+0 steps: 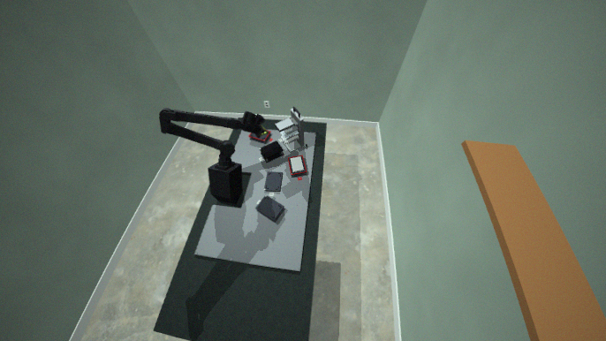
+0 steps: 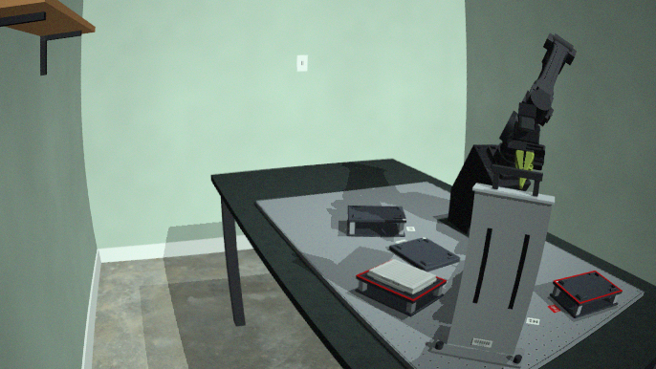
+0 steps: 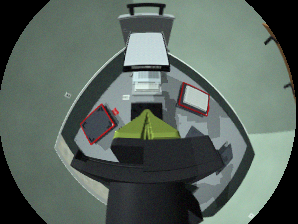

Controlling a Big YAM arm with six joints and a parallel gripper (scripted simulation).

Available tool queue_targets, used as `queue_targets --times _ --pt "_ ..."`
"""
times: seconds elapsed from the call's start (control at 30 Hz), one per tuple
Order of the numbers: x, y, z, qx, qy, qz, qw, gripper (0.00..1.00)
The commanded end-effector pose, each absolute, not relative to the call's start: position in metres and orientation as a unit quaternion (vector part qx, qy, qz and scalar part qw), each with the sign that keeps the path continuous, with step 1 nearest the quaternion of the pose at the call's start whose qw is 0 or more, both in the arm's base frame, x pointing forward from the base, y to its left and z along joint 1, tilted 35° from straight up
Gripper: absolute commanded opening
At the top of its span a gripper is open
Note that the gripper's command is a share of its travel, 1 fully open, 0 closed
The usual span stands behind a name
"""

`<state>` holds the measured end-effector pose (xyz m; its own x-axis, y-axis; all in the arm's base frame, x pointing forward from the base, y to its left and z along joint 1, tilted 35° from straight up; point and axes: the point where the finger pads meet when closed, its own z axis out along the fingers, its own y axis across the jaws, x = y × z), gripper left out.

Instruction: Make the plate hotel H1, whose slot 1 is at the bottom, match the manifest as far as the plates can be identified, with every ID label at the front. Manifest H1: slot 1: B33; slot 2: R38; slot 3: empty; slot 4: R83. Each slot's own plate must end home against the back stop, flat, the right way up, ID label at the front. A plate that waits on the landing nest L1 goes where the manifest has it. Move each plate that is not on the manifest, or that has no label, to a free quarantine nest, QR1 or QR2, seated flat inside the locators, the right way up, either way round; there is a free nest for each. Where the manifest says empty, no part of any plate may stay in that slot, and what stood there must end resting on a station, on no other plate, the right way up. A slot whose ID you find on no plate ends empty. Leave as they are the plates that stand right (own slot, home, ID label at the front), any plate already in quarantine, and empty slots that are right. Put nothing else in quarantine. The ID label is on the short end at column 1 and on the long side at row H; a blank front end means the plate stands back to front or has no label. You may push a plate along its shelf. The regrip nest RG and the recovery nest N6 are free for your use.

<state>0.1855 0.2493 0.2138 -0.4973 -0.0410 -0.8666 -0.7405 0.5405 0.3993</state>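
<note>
The plate hotel H1 point(image 1: 299, 128) point(image 2: 502, 258) point(image 3: 147, 24) stands at the far end of the grey bench plate. The exterior view shows its slotted back wall. White plates point(image 1: 286, 127) stick out of its front; in the wrist view the top plate point(image 3: 147, 50) hides most of the lower ones point(image 3: 148, 83). No labels are readable. My gripper point(image 1: 263, 132) point(image 2: 523, 168) point(image 3: 147, 113) is shut with its yellow-green fingers together and nothing between them. It hangs in front of the hotel, about level with its top.
A red-edged quarantine nest point(image 1: 297, 165) point(image 2: 432, 288) point(image 3: 181, 98) bears a white plate point(image 2: 402, 276) point(image 3: 196, 99). The other red-edged nest point(image 1: 259, 136) point(image 2: 587, 287) point(image 3: 97, 124) holds nothing. Three dark nests point(image 1: 271, 151) point(image 1: 273, 181) point(image 1: 270, 208) lie along the bench plate. The arm's base point(image 1: 225, 178) stands at the left edge.
</note>
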Motion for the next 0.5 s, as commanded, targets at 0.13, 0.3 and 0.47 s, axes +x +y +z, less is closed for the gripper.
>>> queue_targets --times 0.13,0.3,0.47 --pt "0.193 0.261 0.258 -0.254 0.741 0.422 0.456 0.00" --pt "0.194 0.261 0.249 -0.253 0.746 0.419 0.450 0.00" --pt "0.198 0.264 0.260 -0.253 0.742 0.422 0.456 0.00"
